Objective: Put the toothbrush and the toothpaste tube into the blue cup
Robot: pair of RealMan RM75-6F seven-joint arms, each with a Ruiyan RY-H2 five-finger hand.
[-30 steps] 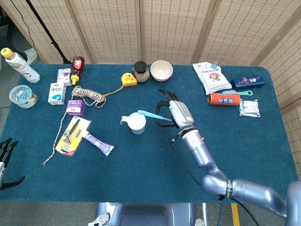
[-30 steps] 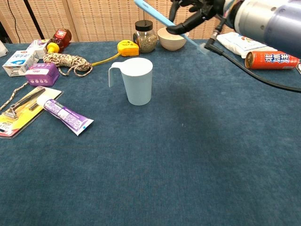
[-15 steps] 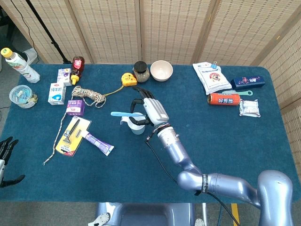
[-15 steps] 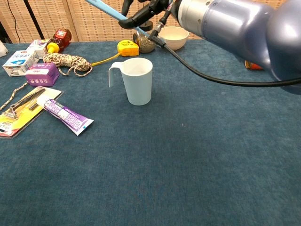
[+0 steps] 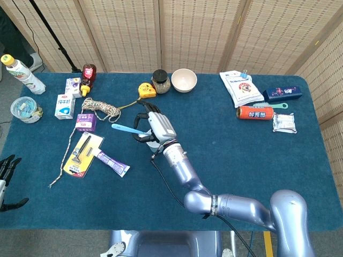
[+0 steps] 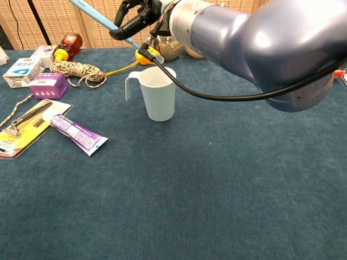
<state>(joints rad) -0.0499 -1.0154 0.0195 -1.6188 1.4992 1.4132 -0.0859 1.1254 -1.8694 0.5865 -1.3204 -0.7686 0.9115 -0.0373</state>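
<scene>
Toothbrush, toothpaste tube, blue cup: one each.

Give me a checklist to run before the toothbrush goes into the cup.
1. Toothbrush held by the right hand: ok.
2. Cup upright, mouth open: ok.
3. Toothbrush tilted enough to drop in: ok, it slants down toward its brush end in the chest view.
4. Toothbrush end over the cup mouth: cannot tell, the hand hides the cup in the head view.
5. Toothpaste still on the table, reachable later: ok.
6. Left hand away from the cup: ok, at the table's edge.
</scene>
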